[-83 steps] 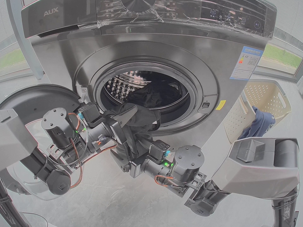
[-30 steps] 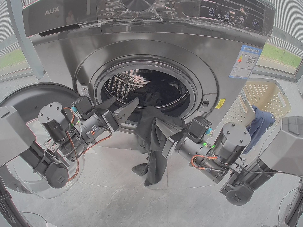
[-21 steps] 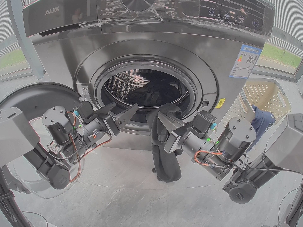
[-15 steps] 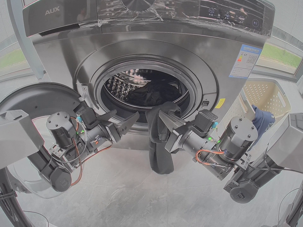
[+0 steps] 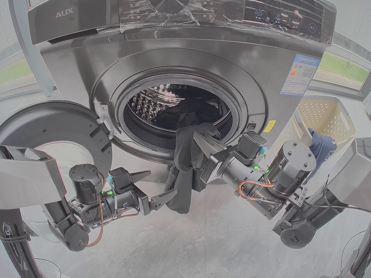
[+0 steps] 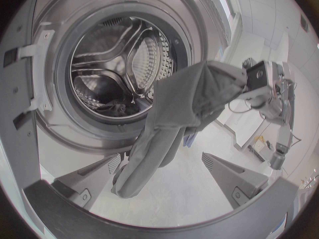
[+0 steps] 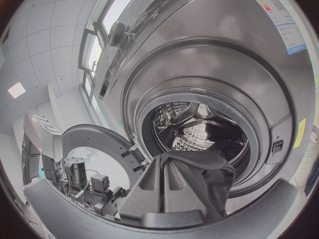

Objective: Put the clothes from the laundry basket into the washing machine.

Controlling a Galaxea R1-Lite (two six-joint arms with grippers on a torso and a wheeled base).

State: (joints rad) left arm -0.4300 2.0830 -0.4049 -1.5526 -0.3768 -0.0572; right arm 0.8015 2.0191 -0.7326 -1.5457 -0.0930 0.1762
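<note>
You have the washing machine [image 5: 185, 55] in front of you with its round door [image 5: 50, 124] swung fully open to the left. The laundry basket [image 5: 328, 116] stands tipped against the machine's right side. A dark garment [image 5: 185, 151] hangs from the right gripper [image 5: 198, 136], whose fingers are clamped together on its upper fold, just at the lower rim of the drum opening [image 5: 154, 101]. Most of the cloth trails down outside, toward the floor. A heap of dark clothes [image 5: 189, 114] already lies at the bottom of the drum, so part of the job looks done. A blue garment [image 5: 319, 149] drapes over the basket's front edge, waiting for you. The left gripper [image 5: 162, 181] sits low near the garment's hanging end, spread wide and holding nothing. By my reading, you are mid-load: this piece needs pushing in, then the blue one.
</note>
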